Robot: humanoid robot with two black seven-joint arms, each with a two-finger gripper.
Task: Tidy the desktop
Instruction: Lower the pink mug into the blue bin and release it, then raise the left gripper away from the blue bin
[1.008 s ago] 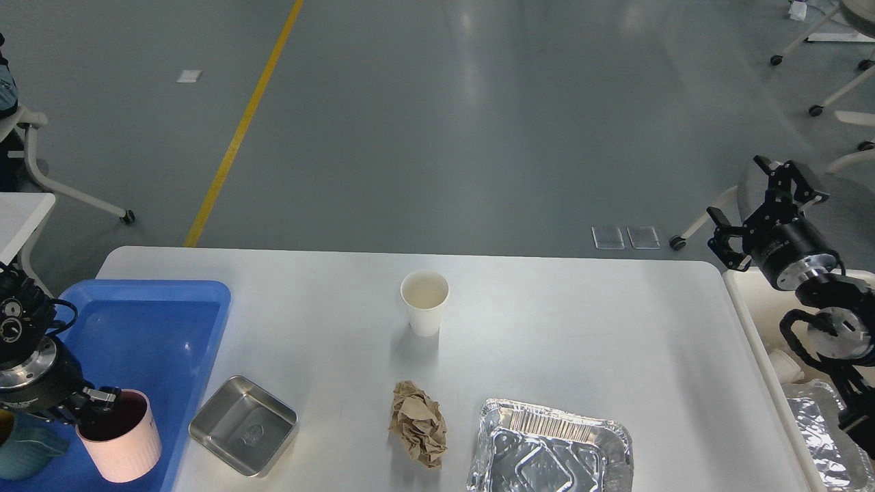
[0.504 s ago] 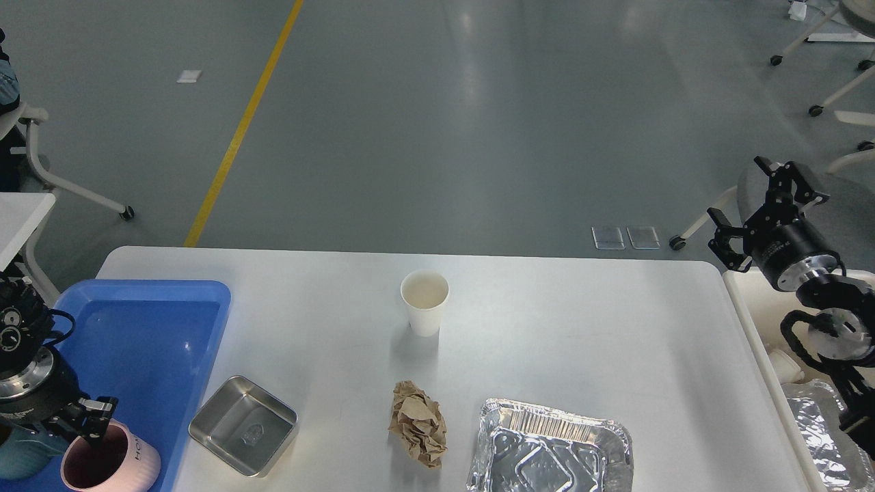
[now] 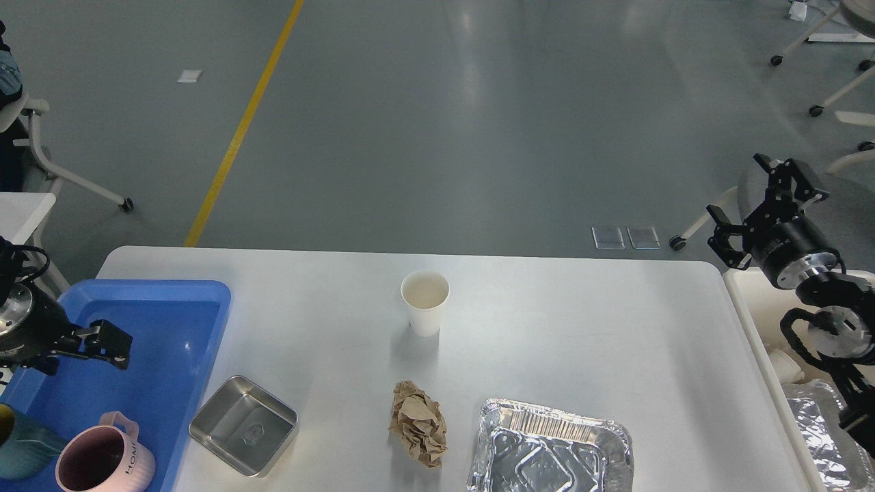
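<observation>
The white desktop [image 3: 567, 328] carries a white paper cup [image 3: 424, 301] at the middle, a crumpled brown paper ball [image 3: 418, 424], an empty foil tray [image 3: 550, 447] at the front and a square steel pan [image 3: 243, 424]. A pink mug [image 3: 102, 461] stands in the blue tray [image 3: 157, 321] next to a teal mug [image 3: 20, 447]. My left gripper [image 3: 85, 350] is open and empty above the tray, behind the pink mug. My right gripper [image 3: 759, 205] is open and empty, raised past the desktop's far right corner.
A cream bin [image 3: 748, 304] stands against the desktop's right edge, with crumpled foil [image 3: 817, 424] and a white cup [image 3: 785, 365] inside. Office chairs on castors stand on the grey floor at left and right. A yellow line crosses the floor.
My left gripper set the pink mug down at the tray's front, let go of it, and rose back over the tray. The right arm has hardly moved.
</observation>
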